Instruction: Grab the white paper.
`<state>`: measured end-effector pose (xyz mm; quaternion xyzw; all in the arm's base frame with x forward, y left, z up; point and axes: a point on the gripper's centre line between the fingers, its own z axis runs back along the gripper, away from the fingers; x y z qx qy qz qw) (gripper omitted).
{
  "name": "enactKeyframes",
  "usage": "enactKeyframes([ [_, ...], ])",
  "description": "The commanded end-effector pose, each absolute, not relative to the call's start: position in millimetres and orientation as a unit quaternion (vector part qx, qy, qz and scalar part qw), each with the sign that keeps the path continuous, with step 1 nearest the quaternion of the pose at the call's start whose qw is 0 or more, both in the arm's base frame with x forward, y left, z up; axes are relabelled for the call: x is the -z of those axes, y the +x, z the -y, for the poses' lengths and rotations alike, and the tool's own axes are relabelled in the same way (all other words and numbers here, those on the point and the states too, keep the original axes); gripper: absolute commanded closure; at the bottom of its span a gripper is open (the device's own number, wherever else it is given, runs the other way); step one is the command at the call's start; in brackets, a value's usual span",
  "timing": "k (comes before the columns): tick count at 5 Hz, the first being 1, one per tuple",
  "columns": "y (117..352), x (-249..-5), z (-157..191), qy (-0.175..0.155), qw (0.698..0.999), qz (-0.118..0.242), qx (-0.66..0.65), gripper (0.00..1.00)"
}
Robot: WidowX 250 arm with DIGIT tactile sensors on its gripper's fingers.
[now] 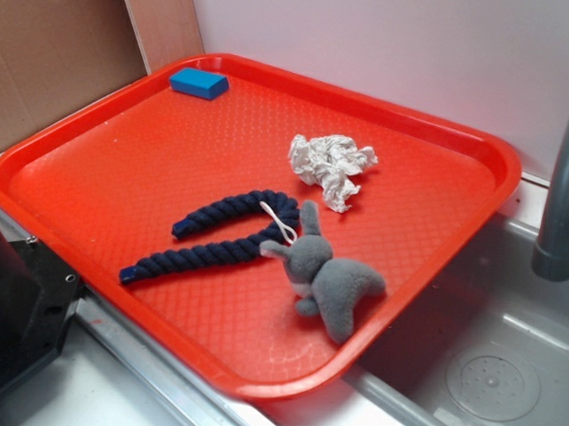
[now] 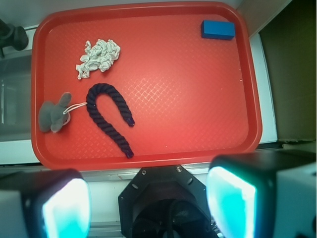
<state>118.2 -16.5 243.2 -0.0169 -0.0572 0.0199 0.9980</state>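
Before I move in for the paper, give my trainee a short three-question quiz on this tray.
1. True or false: the white paper lies touching the blue block.
2. Multiple choice: what does the thin white string loop join? A) the paper and the block B) the grey plush toy and the dark blue rope C) the rope and the red tray
3. In the wrist view, is anything held between the fingers of the gripper?

Key:
1. False; they sit far apart, toward opposite ends of the tray.
2. B
3. No; the gripper is open and hangs off the tray's near edge.
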Motion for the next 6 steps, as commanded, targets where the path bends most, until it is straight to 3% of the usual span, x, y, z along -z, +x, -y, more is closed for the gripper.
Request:
enactKeyframes([
  [1, 118.2, -243.2, 16.5, -0.017, 0.998, 0.057, -0.02, 0.0],
  [4, 143.4, -225.9, 7.8, -0.044, 0.981, 0.061, -0.179, 0.0],
  [6, 185.0, -195.4, 30.0, -0.031, 0.918, 0.128, -0.374, 0.0],
])
